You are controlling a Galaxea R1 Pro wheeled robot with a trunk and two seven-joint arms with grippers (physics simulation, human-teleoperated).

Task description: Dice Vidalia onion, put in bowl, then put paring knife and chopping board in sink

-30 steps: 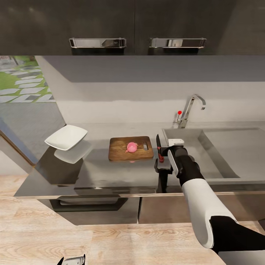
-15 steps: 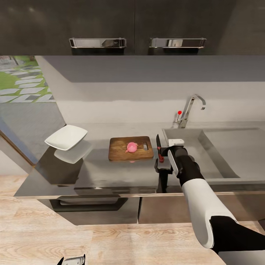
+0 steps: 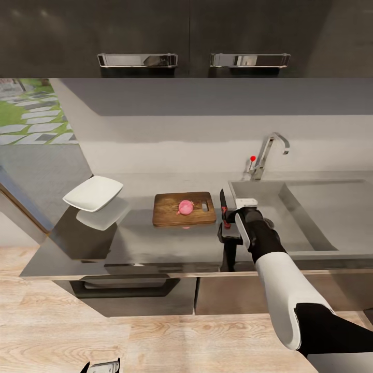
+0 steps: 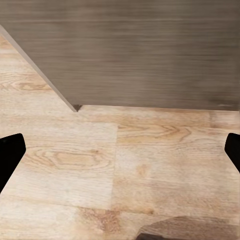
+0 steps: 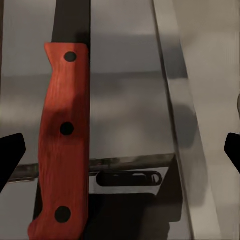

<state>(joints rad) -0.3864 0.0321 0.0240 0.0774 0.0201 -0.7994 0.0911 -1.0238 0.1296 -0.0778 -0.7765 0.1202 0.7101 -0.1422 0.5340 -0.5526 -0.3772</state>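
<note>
The right claw hangs spread wide just over the knife, which lies on the table between board and sink, long axis pointing toward the wall.

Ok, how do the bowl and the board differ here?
The bowl is white and shallow with a rounded-square rim; the board is flat brown wood, rectangular, with a handle hole. The bowl is empty, while the board carries the pink onion. The bowl sits at the counter's left end; the board lies mid-counter, nearer the knife and sink. Both rest on the glossy grey countertop, and no gripper touches either.
</note>
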